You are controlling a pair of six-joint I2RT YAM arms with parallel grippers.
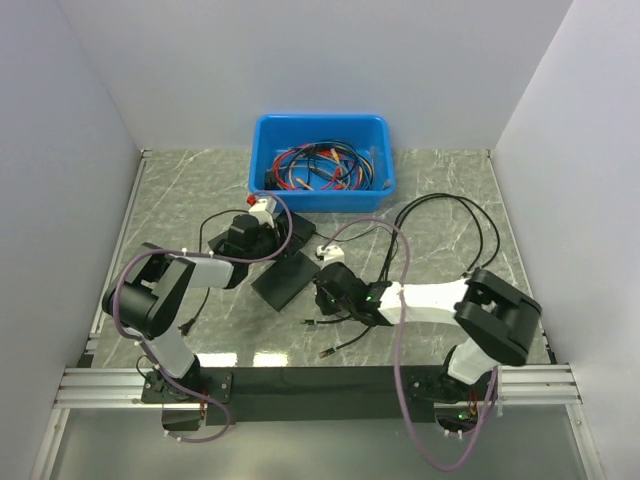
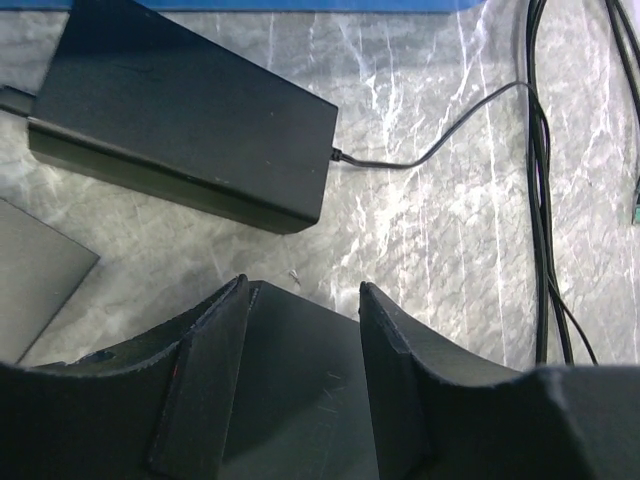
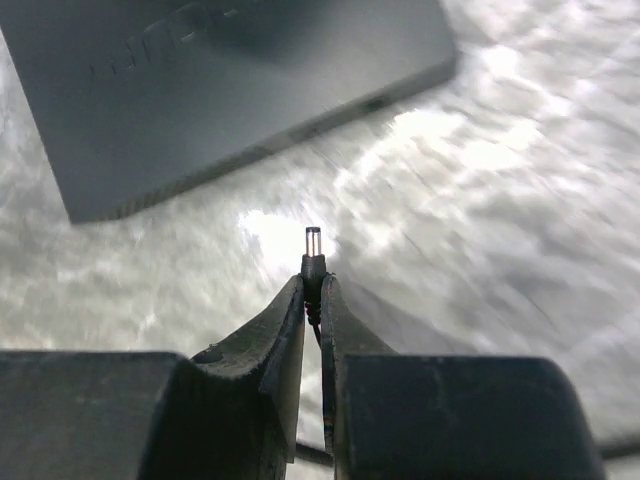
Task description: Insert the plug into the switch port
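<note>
Top view. The switch (image 1: 288, 275), flat and black, is lying mid-table at 12 o'clock from my bases. My right gripper (image 1: 330, 290) is reaching in from 3 o'clock and ending just beside the switch's right edge. The plug is too small to make out from up here. My left gripper (image 1: 248, 238) is sitting at the switch's 10 o'clock, over dark hardware. A blue bin (image 1: 320, 119) holding red, blue and black cables is standing at the far side of the table (image 1: 450, 200).

Left wrist view. My fingers (image 2: 215, 380) are standing apart, with a dark flat body filling the gap between them. From this low angle I cannot tell whether they are pinching it or only straddling it. An adapter brick (image 2: 180, 130) is lying at 11 o'clock, its thin lead (image 2: 420, 160) running off toward 1 o'clock. Black cables (image 2: 540, 200) are trailing down the 3 o'clock side.

Right wrist view. My jaws are nearly closed and are pinching the plug (image 3: 313, 255) by its black collar. Its metal tip is sticking out past my fingertips, pointing to 12 o'clock. It is hanging over bare tabletop, apart from the switch (image 3: 230, 90), which is filling the 11 o'clock corner.
</note>
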